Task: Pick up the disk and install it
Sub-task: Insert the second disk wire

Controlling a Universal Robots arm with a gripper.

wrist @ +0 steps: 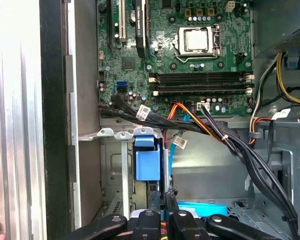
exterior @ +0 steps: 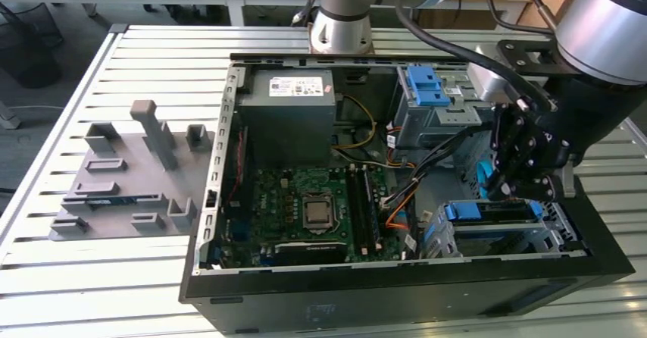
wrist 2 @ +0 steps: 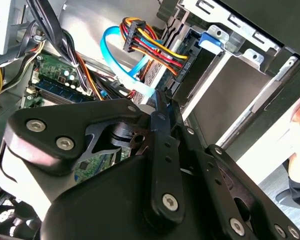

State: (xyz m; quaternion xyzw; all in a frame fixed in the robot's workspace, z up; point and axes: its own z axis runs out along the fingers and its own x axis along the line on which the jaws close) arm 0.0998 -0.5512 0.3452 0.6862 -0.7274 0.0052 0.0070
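Gripper (exterior: 514,190) hangs inside the open computer case (exterior: 303,292), just above the lower drive cage (exterior: 551,236) at the exterior view's right; its fingers (wrist: 164,200) look pressed together, clamped on nothing; the disk (exterior: 495,213) sits in that cage, blue carrier edge showing, beside the motherboard (exterior: 303,209)

1. Motherboard (exterior: 303,205): green.
2. Computer case (exterior: 404,296): black.
3. Drive cage latch (exterior: 429,88), upper right of the exterior view: blue.
4. Fixture block (exterior: 132,179), left: grey.
5. Gripper (exterior: 520,190): black.
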